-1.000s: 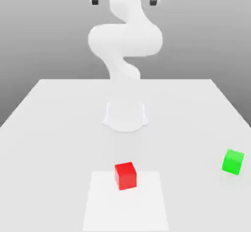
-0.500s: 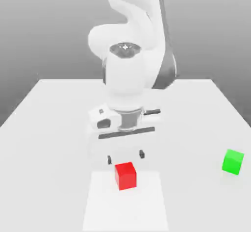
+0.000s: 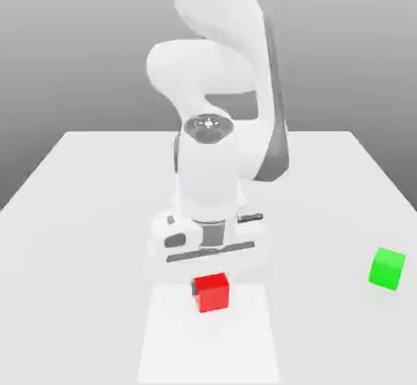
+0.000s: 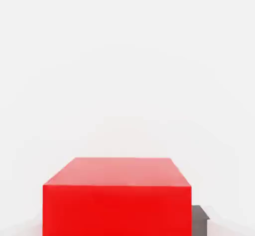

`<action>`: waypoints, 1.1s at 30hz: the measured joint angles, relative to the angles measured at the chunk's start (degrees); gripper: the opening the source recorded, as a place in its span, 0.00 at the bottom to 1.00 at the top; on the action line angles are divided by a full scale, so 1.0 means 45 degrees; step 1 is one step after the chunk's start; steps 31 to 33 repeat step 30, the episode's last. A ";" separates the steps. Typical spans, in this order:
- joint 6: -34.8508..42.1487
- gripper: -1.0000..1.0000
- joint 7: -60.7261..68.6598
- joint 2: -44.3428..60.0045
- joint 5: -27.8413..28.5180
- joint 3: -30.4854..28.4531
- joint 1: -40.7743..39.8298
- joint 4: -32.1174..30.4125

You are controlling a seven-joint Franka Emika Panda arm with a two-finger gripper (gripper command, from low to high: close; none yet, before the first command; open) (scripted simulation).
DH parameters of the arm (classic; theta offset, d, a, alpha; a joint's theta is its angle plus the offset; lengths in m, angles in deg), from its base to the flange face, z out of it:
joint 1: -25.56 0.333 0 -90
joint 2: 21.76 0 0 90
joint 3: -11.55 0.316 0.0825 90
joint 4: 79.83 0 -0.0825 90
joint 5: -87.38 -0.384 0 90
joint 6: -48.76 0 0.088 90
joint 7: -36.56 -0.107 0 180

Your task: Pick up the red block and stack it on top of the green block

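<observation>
Item: red block (image 3: 212,291), table (image 3: 89,212) centre-front, clamped between the closed gripper (image 3: 211,281) fingers, ready for lifting. Green block (image 3: 387,268): well apart at three o'clock, awaiting stacking.

A glossy white robot arm (image 3: 213,90) built from thick, rounded tube segments joined by smooth bulging elbows. A dark grey band runs down one side of the upper segment. A round cap with a small silver hub sits atop the wrist. Below it, a white, boxy hand (image 3: 208,233) carries dark grey slots and trim.
</observation>
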 joint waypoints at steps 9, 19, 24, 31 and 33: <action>0.2244 0.00 0.1836 -0.1611 0.0389 0.1054 0.2351 0.0632; 0.3567 0.00 0.6218 -0.1087 0.0312 0.2867 0.7031 0.2474; 0.2929 0.00 0.7084 0.0132 0.0746 0.2875 0.8444 0.3025; 0.1755 1.00 0.6671 0.1405 0.1373 0.2491 0.8604 0.3104; 0.1755 1.00 0.6671 0.1405 0.1373 0.2491 0.8604 0.3104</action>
